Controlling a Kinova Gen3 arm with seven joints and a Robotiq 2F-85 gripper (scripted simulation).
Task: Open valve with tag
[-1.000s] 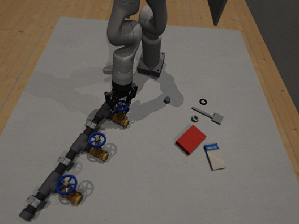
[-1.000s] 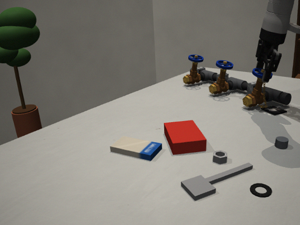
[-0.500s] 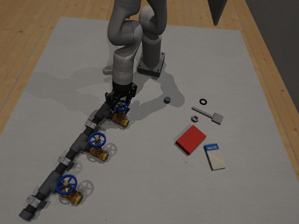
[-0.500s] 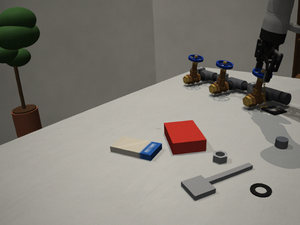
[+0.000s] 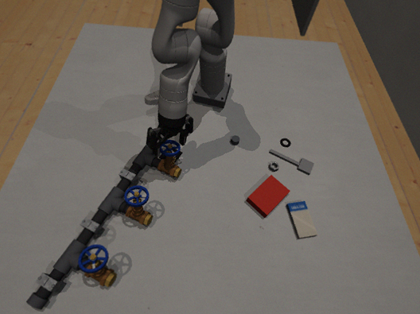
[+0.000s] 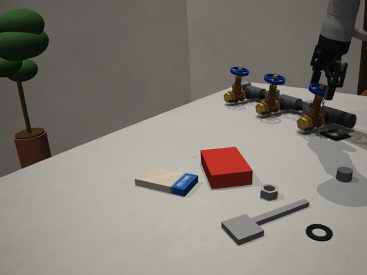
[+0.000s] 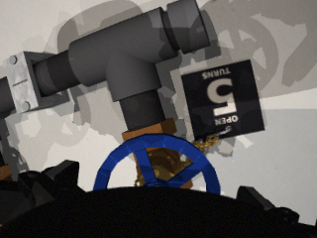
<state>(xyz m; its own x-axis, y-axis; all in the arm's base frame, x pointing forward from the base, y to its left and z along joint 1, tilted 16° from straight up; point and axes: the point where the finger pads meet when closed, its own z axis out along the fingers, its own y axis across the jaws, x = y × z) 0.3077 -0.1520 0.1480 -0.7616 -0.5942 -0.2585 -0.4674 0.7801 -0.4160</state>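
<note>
Three brass valves with blue handwheels stand on a dark grey pipe. The valve nearest the arm's base has its handwheel (image 5: 169,149) (image 6: 317,88) (image 7: 157,166) right under my gripper. A black tag (image 7: 223,98) (image 6: 334,134) reading "OPEN 5 TURNS" hangs from it on a gold chain and lies on the mat. My gripper (image 5: 169,132) (image 6: 326,79) is open, its fingers standing on either side of this handwheel and holding nothing. The middle valve (image 5: 136,198) (image 6: 273,78) and the far valve (image 5: 93,257) (image 6: 239,70) stand apart from the gripper.
To the right lie a red block (image 5: 268,195), a tan card with a blue end (image 5: 301,218), a grey nut (image 5: 275,165), a black washer (image 5: 285,139), a flat grey key-shaped piece (image 5: 292,160) and a small grey cylinder (image 5: 235,139). The arm's base (image 5: 211,93) stands behind the pipe.
</note>
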